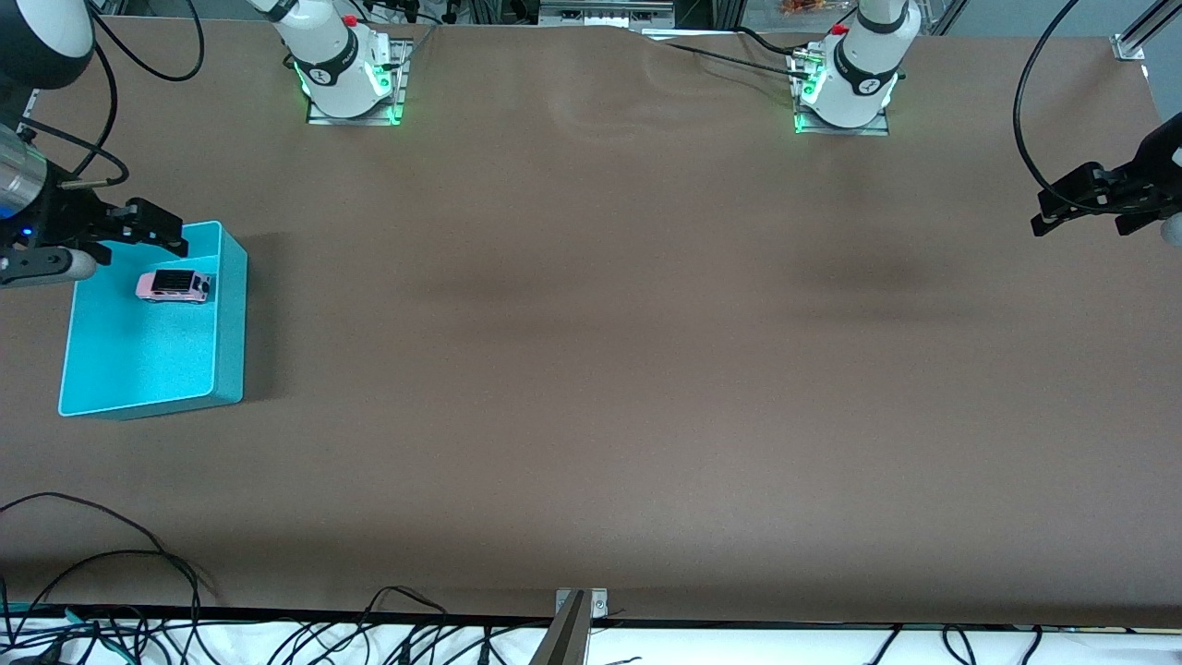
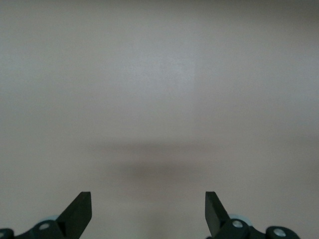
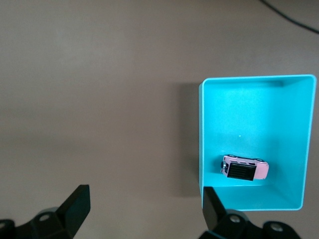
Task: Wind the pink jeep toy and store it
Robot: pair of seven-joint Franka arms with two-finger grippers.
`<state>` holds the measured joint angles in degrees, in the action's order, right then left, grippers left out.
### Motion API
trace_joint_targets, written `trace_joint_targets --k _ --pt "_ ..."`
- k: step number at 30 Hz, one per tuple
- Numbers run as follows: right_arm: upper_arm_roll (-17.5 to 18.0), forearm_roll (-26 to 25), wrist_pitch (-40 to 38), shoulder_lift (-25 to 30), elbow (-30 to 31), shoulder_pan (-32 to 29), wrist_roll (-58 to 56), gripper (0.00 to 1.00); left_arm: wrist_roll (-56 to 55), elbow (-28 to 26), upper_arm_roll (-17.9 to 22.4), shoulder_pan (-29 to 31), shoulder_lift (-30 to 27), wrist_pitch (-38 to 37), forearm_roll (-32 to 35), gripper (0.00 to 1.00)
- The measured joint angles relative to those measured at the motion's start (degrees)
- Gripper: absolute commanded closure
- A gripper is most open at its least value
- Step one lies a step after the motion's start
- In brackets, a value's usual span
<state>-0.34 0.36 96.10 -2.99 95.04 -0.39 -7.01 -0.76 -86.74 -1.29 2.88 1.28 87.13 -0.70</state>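
1. One pink jeep toy [image 1: 174,285]: tiny light-pink car with a black rectangular roof and dark wheels; appears upright on its wheels inside the turquoise bin [image 1: 231,319], at the left of the front view, in the part of the bin farther from the front camera
2. One turquoise bin: open-topped, rectangular, standing on the brown table [image 1: 591,369] at the right arm's end; the jeep is the only thing seen in it
3. Right gripper [image 1: 138,242]: at the left edge of the front view, up over the bin's farther rim; jaws spread wide, holding nothing; its wrist view shows the jeep [image 3: 244,169] lying in the bin below and apart from both fingers
4. Left gripper [image 1: 1076,205]: at the right edge of the front view, over bare table well apart from the bin; jaws spread, empty; this arm waits
5. Handling, as a judgement: the toy looks light, rigid and smooth-sided, so it may slip or twist under a loose pinch; small wheels and any winding part are probably the delicate points
6. Where to hold, as a judgement: across the two long flanks at mid-body, below the roof line, leaving the wheels free
7. State of task, as a judgement: the jeep already sits in the bin, so storing looks done
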Motion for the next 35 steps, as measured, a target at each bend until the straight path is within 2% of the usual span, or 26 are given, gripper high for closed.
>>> trace_joint_targets --k 15,35 --pt "-0.01 -0.21 -0.36 0.01 -4.00 -0.05 4.51 0.00 0.00 0.00 0.00 0.00 0.00 0.00 0.00 0.00" --pt "-0.19 -1.02 -6.23 0.04 -6.54 -0.12 4.69 0.00 0.00 0.00 0.00 0.00 0.00 0.00 0.00 0.00"
